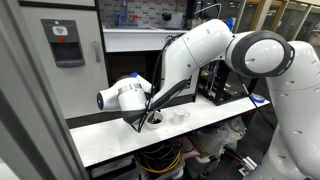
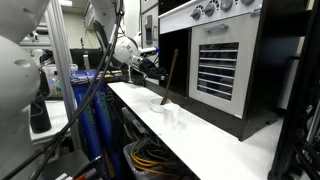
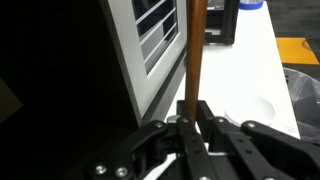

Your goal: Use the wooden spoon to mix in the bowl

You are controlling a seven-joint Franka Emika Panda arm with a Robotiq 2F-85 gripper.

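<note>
Gripper (image 3: pixel 195 118): clenched on the wooden spoon (image 3: pixel 196 50), with the jaws pinching the thin handle from both sides. The handle stands nearly upright and leans a little.

Bowl (image 2: pixel 160 103): sits on the white counter (image 2: pixel 215 145), near its left end in an exterior view, below the gripper. The spoon's lower end runs down into it. At this size it is not clear whether the head touches the bottom.

White mug (image 1: pixel 180 116): sits just beside the speckled bowl, on its right in an exterior view.

White oven front (image 2: pixel 220 70): stands along the far side of the counter, near the spoon handle.

Risks from here:
- The bowl is small, shallow and looks light. If the spoon head pushes sideways on the wall, the bowl likely slides or tips instead of its contents getting stirred
- A wide stirring circle could drive that bowl into the mug, or sweep specks over the low rim onto the counter
- The grip is narrow on a slim round handle, so drag at the head may pivot or twist the spoon between the jaws
- Pressing too low jams the head on the bottom
- The handle top could clip the oven front on a far swing
</note>
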